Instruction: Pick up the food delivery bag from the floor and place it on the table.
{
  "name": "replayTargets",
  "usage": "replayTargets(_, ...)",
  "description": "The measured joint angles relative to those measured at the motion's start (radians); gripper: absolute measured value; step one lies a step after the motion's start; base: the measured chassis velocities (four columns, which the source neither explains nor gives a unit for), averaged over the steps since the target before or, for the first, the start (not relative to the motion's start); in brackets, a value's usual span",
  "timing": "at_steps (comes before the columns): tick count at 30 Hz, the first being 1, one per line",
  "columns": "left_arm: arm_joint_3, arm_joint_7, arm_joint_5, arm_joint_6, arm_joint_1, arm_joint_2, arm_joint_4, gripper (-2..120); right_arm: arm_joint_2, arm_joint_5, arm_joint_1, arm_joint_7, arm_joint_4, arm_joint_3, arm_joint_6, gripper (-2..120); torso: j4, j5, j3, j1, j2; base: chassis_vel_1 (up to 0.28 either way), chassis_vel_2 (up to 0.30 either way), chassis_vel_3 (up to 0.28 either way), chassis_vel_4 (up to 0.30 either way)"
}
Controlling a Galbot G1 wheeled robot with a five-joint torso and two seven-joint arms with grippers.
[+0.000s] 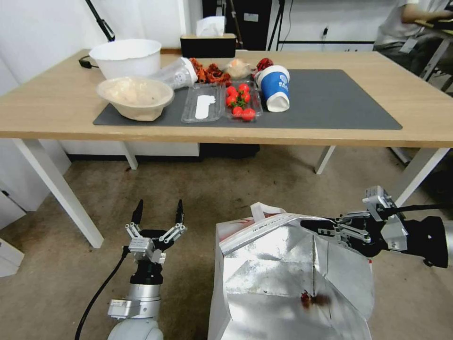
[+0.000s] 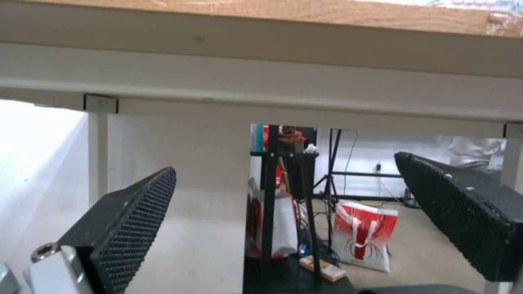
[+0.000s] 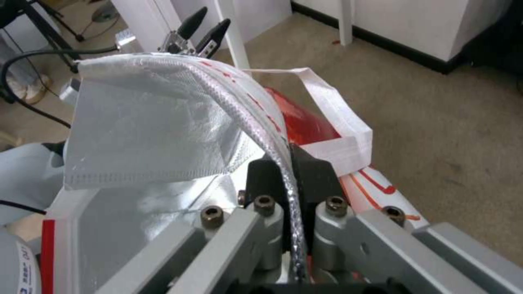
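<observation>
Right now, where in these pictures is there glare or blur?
Head view: the foil of the bag shines with glare. Left wrist view: the table edge up close looks soft. Right wrist view: the right gripper, shut on the bag's rim, is blurred near the lens.

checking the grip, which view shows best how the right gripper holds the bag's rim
The right wrist view: the right gripper has its fingers shut on the rim of the food delivery bag, the edge pinched between them. The head view shows that gripper at the bag's top edge from farther off. The left wrist view looks under the table.
</observation>
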Motion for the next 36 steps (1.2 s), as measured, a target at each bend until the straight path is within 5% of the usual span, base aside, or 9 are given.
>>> replayTargets(36, 0.0, 0.003, -0.001, 0.003, 0.005, -0.002, -0.008, 100, -0.013, 0.001, 0.006, 0.002, 0.001, -0.001, 0.003, 0, 0.0001, 0.0, 0.094, 0.047, 0.141, 0.0, 0.0, 0.0, 0.0)
